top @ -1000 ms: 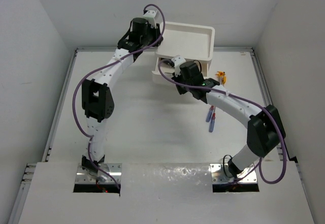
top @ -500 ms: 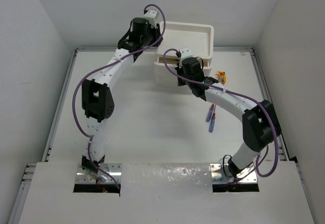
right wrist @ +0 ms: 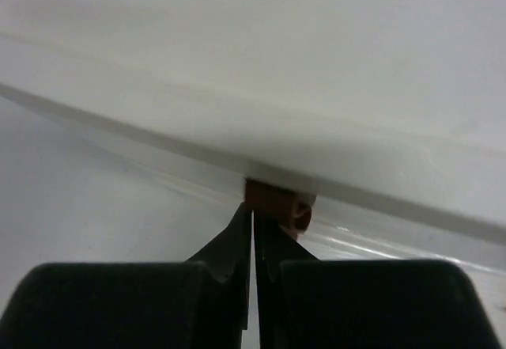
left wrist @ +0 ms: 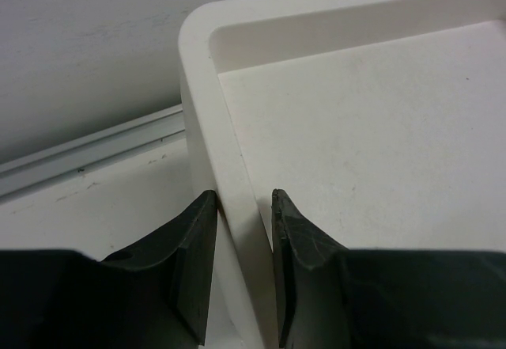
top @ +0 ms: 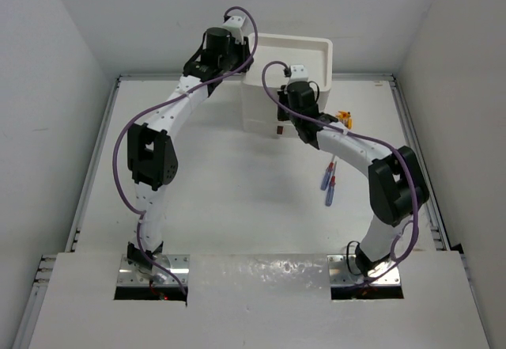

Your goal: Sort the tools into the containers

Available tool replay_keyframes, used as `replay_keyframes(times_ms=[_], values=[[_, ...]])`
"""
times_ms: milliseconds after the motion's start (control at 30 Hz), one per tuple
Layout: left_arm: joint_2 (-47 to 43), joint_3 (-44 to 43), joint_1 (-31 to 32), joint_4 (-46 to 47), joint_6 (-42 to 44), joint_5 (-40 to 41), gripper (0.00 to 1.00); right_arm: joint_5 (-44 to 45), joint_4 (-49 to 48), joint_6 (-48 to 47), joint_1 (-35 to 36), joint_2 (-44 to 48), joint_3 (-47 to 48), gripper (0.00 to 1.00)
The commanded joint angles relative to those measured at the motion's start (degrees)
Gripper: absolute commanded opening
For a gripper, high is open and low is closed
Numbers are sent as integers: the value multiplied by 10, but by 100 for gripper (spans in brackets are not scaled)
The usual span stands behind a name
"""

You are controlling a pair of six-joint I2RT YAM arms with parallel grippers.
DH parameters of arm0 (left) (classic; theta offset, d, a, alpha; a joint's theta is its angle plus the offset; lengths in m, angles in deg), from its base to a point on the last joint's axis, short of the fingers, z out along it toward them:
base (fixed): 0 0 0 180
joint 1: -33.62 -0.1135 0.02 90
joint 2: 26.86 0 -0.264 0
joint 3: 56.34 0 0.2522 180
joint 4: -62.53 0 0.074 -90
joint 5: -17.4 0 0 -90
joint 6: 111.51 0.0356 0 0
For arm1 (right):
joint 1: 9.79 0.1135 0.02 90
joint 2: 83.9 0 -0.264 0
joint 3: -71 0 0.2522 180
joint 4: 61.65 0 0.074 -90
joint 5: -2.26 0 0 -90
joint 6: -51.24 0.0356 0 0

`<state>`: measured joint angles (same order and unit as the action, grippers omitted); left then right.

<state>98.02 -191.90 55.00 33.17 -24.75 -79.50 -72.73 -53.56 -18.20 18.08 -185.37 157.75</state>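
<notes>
Red-brown handle [right wrist: 275,196] half behind right pincer [right wrist: 253,221]; left pincer [left wrist: 243,206] astride rim [left wrist: 196,64]

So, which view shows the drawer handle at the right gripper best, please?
The right wrist view: the red-brown handle sits close up at the tips of the right gripper, jaws together. The top view shows it only small, just below that gripper; the left wrist view shows only the unit's rim.

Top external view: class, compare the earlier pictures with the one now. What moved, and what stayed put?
The right gripper moved away from its base toward the drawer unit, pushing the pulled-out drawer fully shut. Closed, it now sits at the drawer handle. The left gripper stayed clamped on the unit's top rim. The blue-purple screwdrivers and the orange piece did not move.
</notes>
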Motion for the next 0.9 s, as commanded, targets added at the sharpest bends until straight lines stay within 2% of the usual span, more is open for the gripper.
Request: replay_keyframes(times_ms=[0,33,100,133,233,433,667,767,800,867], values=[[26,16,12,-111,30,-63,0,62,-80,57,-25,41,-50,3],[27,14,12,-111,30,-64,0,78,-86,76,-22,49,-79,16],[28,14,12,-110,30,-64,0,96,-84,92,-16,52,-99,28],[28,14,12,-110,30,-64,0,106,-81,97,-11,52,-108,40],[29,14,12,-109,30,-61,0,129,-75,101,9,38,-101,56],[27,14,12,-108,30,-58,0,138,-44,103,10,-16,-30,57],[30,9,12,-104,24,-61,0,165,-60,139,14,-54,-20,56],[31,8,12,-107,25,-63,0,188,-75,138,14,-65,-16,49],[31,9,12,-107,26,-64,0,192,-79,135,14,-66,-13,43],[31,9,12,-109,27,-73,0,205,-83,126,14,-69,-8,38]])
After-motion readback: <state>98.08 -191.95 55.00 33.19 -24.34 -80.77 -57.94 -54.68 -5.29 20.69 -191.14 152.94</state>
